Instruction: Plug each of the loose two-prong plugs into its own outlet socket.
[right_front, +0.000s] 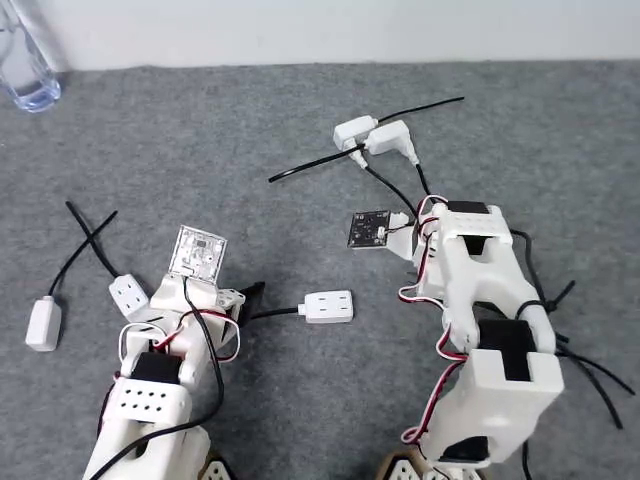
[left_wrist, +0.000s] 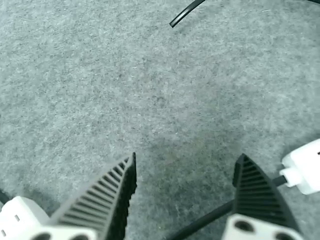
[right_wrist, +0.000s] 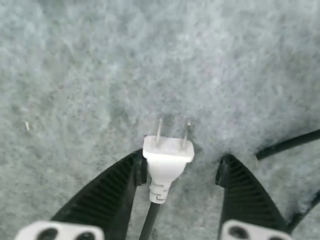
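The two-prong plug (right_wrist: 167, 150) is hidden in the high view beneath the right arm's wrist. In the right wrist view it is seen lying on the grey, felt-like surface (right_front: 240, 150), to the right of the middle socket block (right_front: 328, 306) and farther from the arm bases. The right end effector (right_wrist: 183, 157) is spread open around it. The plug's moulded white body is pressed against one ribbed black finger (right_wrist: 115, 190), and a clear gap is left to the other. Two flat metal prongs (right_wrist: 160, 129) are pointed away from the wrist, and the black cord is cut off at the frame edge.

The left end effector (left_wrist: 188, 158) is also held open, with a black cord seen between its wedge-shaped, ridged fingers. It is placed just left of the middle socket block, whose cord end is only partly caught in the left wrist view. A second socket block (right_front: 128, 292), small and square-edged, is found farther left, half covered by the left arm.

Still farther left, a rounded white plug body (right_front: 43, 323) is laid with a thin black cord; its prongs cannot be made out. Well beyond the middle socket block, two white connector bodies (right_front: 372, 135) are seen touching, and whether they are joined cannot be told. A clear glass (right_front: 25, 70) is cropped at the far left corner.
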